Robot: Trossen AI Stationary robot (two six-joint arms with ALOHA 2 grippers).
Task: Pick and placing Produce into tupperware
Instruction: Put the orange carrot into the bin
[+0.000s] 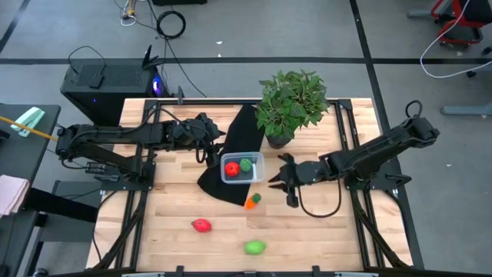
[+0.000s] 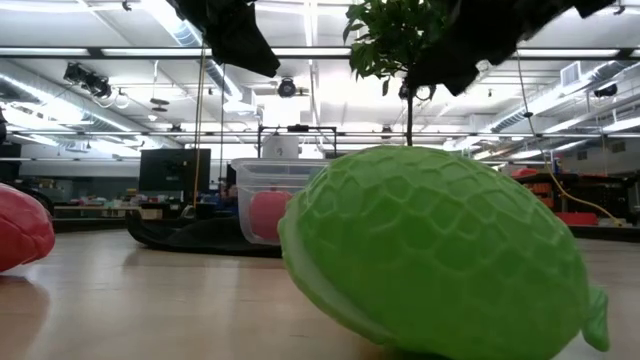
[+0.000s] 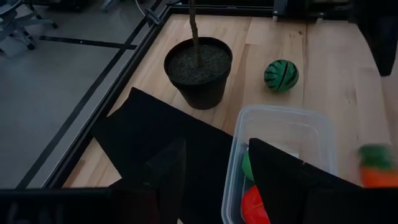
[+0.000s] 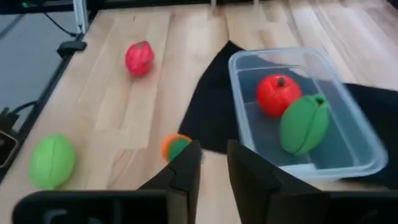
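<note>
Beside the clear tupperware (image 1: 260, 159), on its right, the right gripper (image 1: 278, 183) hangs over bare wood with its fingers (image 4: 186, 171) a narrow gap apart and nothing between them; the orange piece (image 4: 176, 147) lies on the table just beyond the fingertips, near the box's corner. On the box's other side the left gripper (image 1: 209, 151) hovers above the black cloth (image 1: 240, 138), its fingers (image 3: 171, 168) moderately apart and empty, one of them reaching over the box's near edge. Inside the tupperware lie a red fruit (image 4: 278, 94) and a bright green one (image 4: 303, 124), touching each other. A second red piece (image 1: 201, 225) and a second bright green piece (image 1: 254, 247) sit apart on the front of the wooden table (image 1: 177, 192), well clear of the box. The dark green striped ball (image 3: 281, 75) rests in front of the potted plant (image 1: 290, 104), to the right of the box. Around the table is a grey floor with cables and a black computer case (image 1: 108, 81); the low view shows a workshop with ceiling strip lights.
</note>
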